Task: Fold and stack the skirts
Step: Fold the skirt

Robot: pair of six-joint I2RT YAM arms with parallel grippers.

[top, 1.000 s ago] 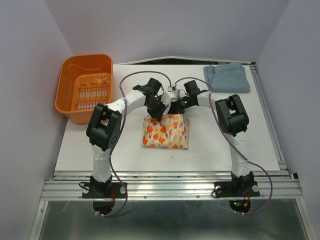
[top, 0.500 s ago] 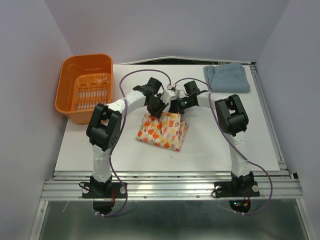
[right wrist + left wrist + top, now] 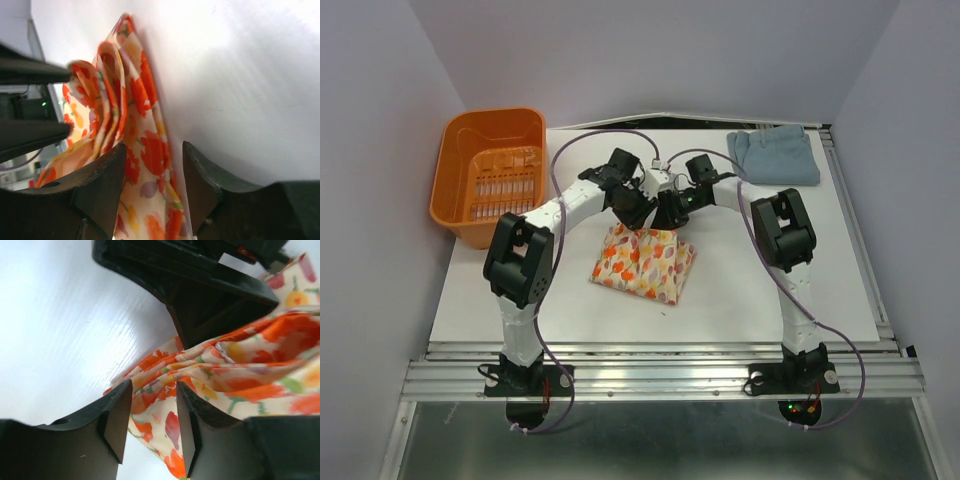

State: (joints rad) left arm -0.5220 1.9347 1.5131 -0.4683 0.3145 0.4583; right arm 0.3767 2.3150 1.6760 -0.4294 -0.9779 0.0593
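Note:
A floral orange-and-cream skirt lies folded in the middle of the white table, its far edge raised. My left gripper and right gripper sit side by side on that far edge, each opening to release the cloth. In the left wrist view the gathered cloth runs between my fingers, gripper. In the right wrist view the folded layers pass between the jaws, gripper. A folded blue skirt lies at the back right.
An orange plastic basket stands at the back left, on the table's left edge. The purple cables loop over both arms above the floral skirt. Grey walls close in the left, right and back.
The floral skirt has turned and slid a little to the left, and its far edge is being released by both grippers, which moved slightly toward the back.

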